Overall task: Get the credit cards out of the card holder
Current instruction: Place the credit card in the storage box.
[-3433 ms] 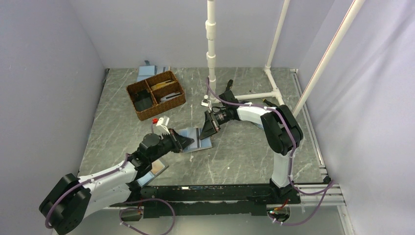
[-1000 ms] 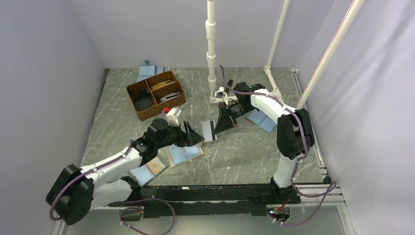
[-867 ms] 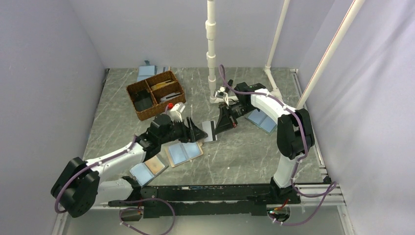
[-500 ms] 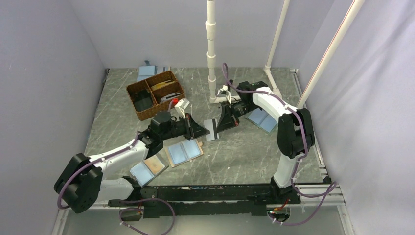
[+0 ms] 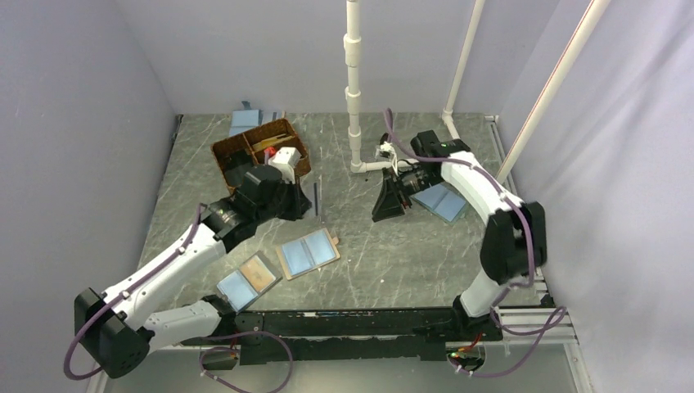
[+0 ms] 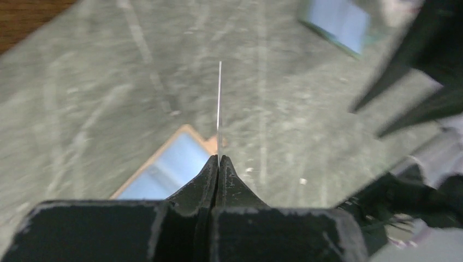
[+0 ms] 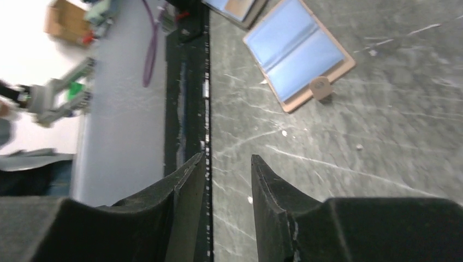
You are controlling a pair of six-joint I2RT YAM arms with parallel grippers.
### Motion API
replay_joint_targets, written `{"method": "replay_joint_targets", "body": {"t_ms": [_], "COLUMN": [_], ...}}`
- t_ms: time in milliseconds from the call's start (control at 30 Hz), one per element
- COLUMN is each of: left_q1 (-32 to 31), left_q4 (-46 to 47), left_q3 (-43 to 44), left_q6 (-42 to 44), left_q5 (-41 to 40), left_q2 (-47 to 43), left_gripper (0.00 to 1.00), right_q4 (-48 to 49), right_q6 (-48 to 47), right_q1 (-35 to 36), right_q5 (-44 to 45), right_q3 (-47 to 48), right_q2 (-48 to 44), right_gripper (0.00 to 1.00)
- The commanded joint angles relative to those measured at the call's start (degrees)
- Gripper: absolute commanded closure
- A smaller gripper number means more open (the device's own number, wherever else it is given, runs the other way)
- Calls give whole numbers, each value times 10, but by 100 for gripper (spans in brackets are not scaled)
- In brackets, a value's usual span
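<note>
Card holder (image 5: 308, 253) lies opened flat on the grey marbled table (image 5: 393, 262), lower centre of the overhead view, both light-blue panels facing up inside pale tan edging, with a small tan tab at its right-hand edge. Neither gripper touches it. In the right wrist view the same holder (image 7: 297, 46) sits in the upper right of the frame, well apart from the fingers. Left gripper (image 5: 308, 206) hangs above the table just up-frame of the holder, its jaws pressed fully together on the lower edge of a thin card (image 6: 219, 109). The card stands upright and edge-on to the left wrist camera, showing as a narrow pale line rising from the fingertips (image 6: 224, 169). From overhead it shows as a pale grey card with a dark stripe along it. Its face cannot be read in any view. Right gripper (image 5: 386, 205) is to the right of centre, pointing down toward the table, well apart from the holder. Its jaws stand partly apart in the wrist view with bare table visible between them and nothing held. Also noted: a folder with one brown half (image 5: 248, 280) just left of the holder, another blue folder (image 5: 442, 201) under the right arm, and a wicker basket (image 5: 262, 151) at upper left behind the left wrist.
</note>
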Motion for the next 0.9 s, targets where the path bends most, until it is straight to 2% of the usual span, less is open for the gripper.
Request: {"method": "replay_joint_targets", "body": {"t_ms": [0,100,267,433,600,700,867], "left_q1": [5,14,28,33,46,64,101], "left_q4": [-227,-317,-418,-547,-651,-656,-564], "left_q3": [96,160,270,406,538,593,614], "left_q6": [40,32,45,-1,-45,-37,45], "left_q5": [-199,-266,-380,-555,-669,-688,-646], "left_q2": [34,91,211,380,504,548,567], "left_gripper": [100,100,100,100,100,100,100], "right_q4": [180,236,315,351,398,400,383], "right_q6": [121,161,205,214,198,188,178], "right_q1": [3,3,2,-1,-4,-8,-9], "right_q5": [98,155,239,239,224,212,211], "right_q3": [-54,-83,-134,-182,-269,-280,-271], "right_q2": [-120,-167,-253,-325,-398,-413,-390], "right_gripper": [60,60,59,56,46,43,43]}}
